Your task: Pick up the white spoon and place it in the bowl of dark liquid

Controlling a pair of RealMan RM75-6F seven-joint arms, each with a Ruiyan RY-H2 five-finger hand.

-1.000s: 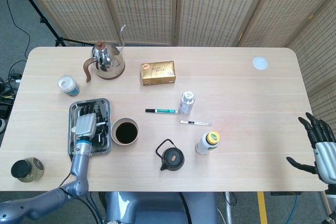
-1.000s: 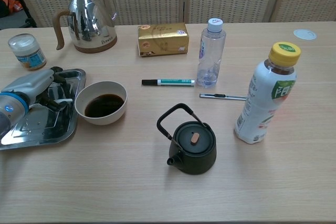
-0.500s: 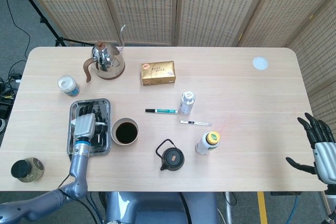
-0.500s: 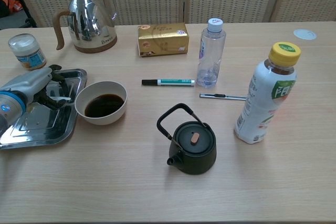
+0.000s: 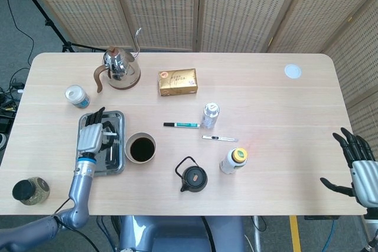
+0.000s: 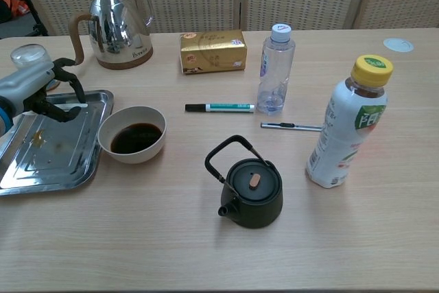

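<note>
My left hand point(image 5: 90, 138) point(image 6: 33, 91) hangs above the metal tray point(image 5: 101, 167) point(image 6: 49, 157) at the table's left side. It pinches the white spoon point(image 6: 73, 106) point(image 5: 110, 136), whose handle sticks out to the right, clear of the tray floor. The spoon's head is hidden in the fingers. The white bowl of dark liquid point(image 5: 140, 148) point(image 6: 136, 136) stands just right of the tray. My right hand point(image 5: 358, 164) hovers off the table's right edge, fingers spread, holding nothing; only the head view shows it.
A black teapot point(image 6: 251, 190), a yellow-capped drink bottle point(image 6: 348, 124), a clear bottle point(image 6: 276, 70), a marker point(image 6: 221, 108) and a thin pen point(image 6: 291, 126) lie right of the bowl. A steel kettle point(image 6: 116, 24), a gold box point(image 6: 212, 51) and a small jar point(image 5: 77, 96) stand behind.
My left hand has risen off the tray and moved back a little, taking the white spoon up with it. The right hand has barely shifted.
</note>
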